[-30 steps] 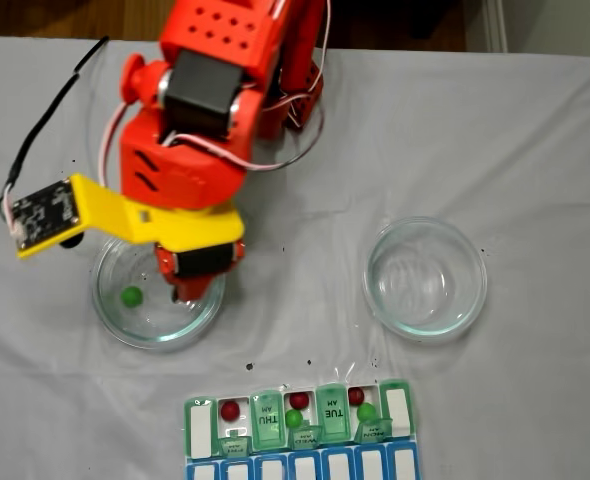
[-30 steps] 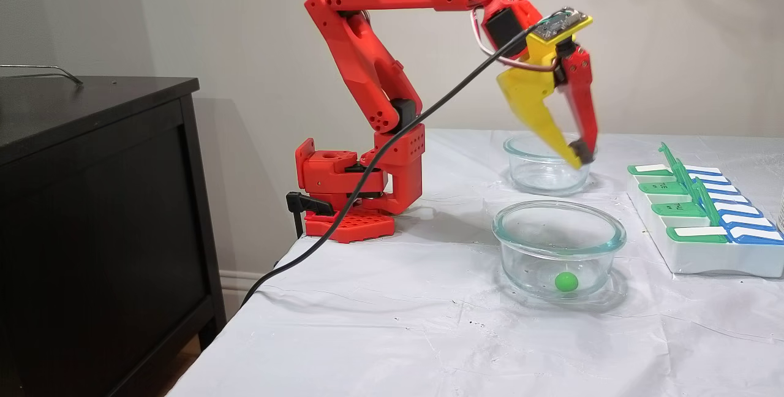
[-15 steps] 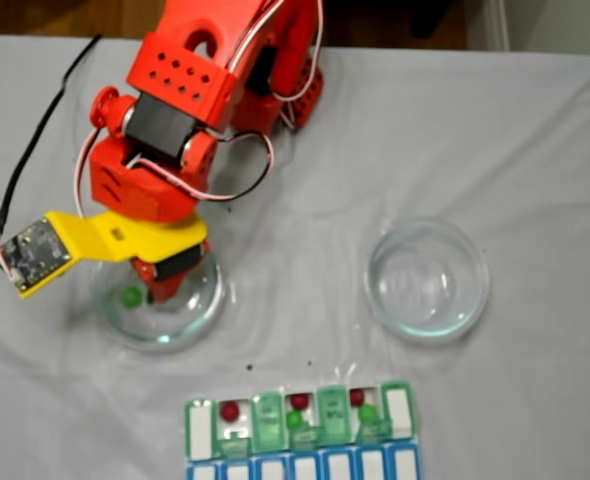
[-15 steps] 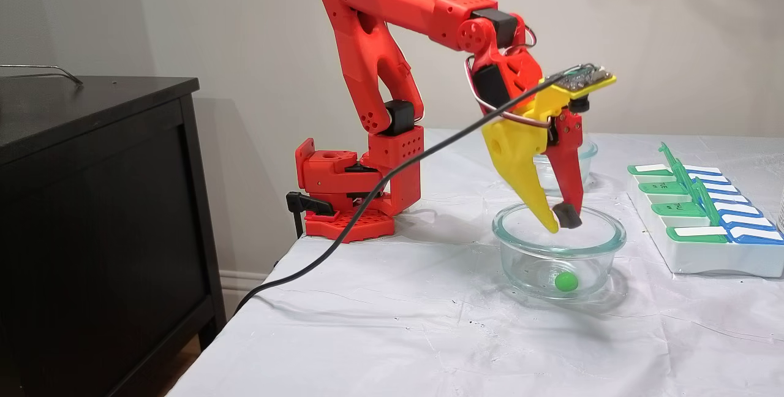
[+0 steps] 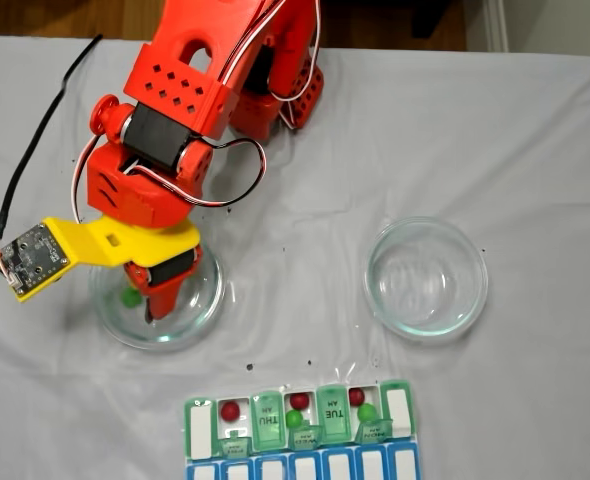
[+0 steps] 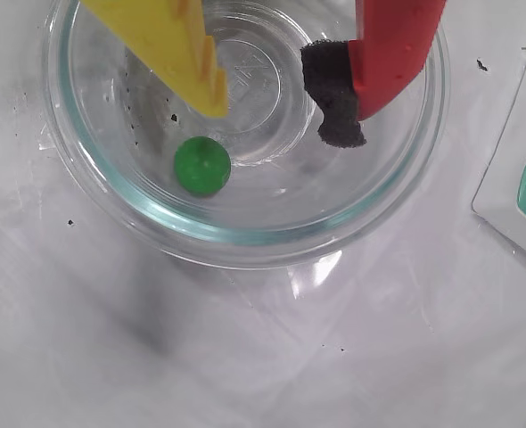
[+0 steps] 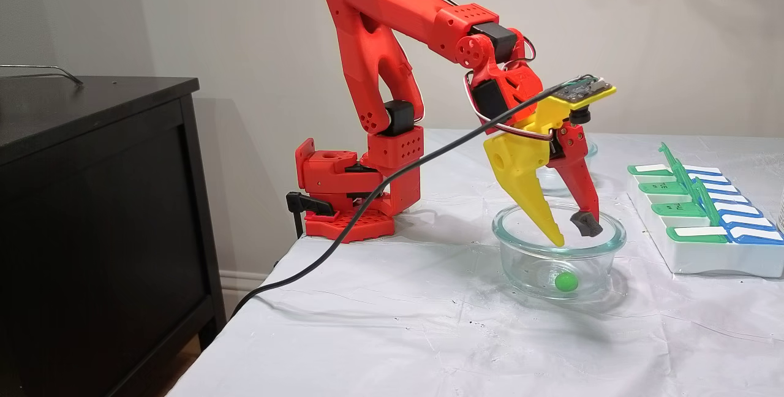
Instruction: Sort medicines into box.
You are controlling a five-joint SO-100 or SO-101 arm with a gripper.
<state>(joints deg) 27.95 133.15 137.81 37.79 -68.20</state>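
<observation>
Six medicines could be counted: one green ball (image 6: 201,165) lay loose on the floor of the near glass dish (image 7: 520,262), while three dark red balls (image 5: 230,410) and two more green ones (image 5: 294,419) sat in the open compartments of the box (image 5: 200,430) at the lower edge of the fixed view from above. There were two round glass dishes; the second dish (image 5: 385,300) stood well apart to the right in that view, with nothing in it. The single red arm's hand (image 6: 285,111) hung inside the rim of the near dish, its yellow finger and its red, foam-tipped finger spread apart with nothing between them, the green ball just below the yellow tip in the wrist view. A creased white cloth covered the tabletop (image 7: 398,336). A dark cabinet (image 7: 92,213) stood beside it against a plain pale wall.
</observation>
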